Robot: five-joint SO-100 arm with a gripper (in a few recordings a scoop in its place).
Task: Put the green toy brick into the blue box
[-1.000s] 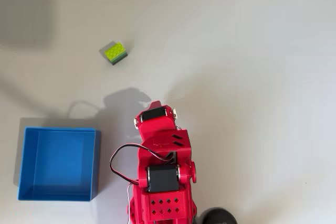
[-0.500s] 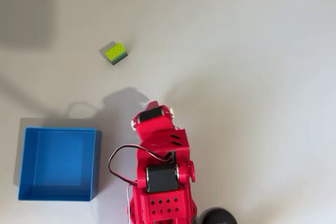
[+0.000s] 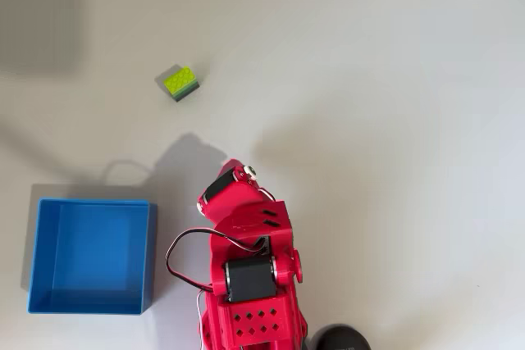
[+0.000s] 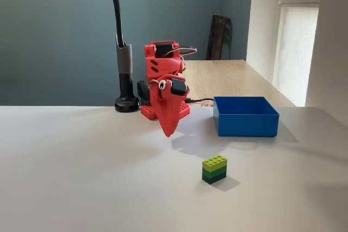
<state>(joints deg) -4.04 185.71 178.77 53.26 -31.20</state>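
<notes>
Bare surface [image 3: 344, 120] is seen between the green toy brick [image 3: 180, 83] and the blue box [image 3: 90, 256], unobstructed.

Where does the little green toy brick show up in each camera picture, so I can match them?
Overhead view: the small lime-green studded plastic brick lies upper left, on the bare table, above the arm.
Fixed view: it sits low, right of centre, nearest the camera.
Shared landmark: the square bright-blue plastic box, apart from the brick in both.

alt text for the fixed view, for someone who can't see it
A red robot arm's gripper hangs shut above a white table, pointing down. A green toy brick sits in front, apart from it; a blue box stands behind to the right.
</notes>
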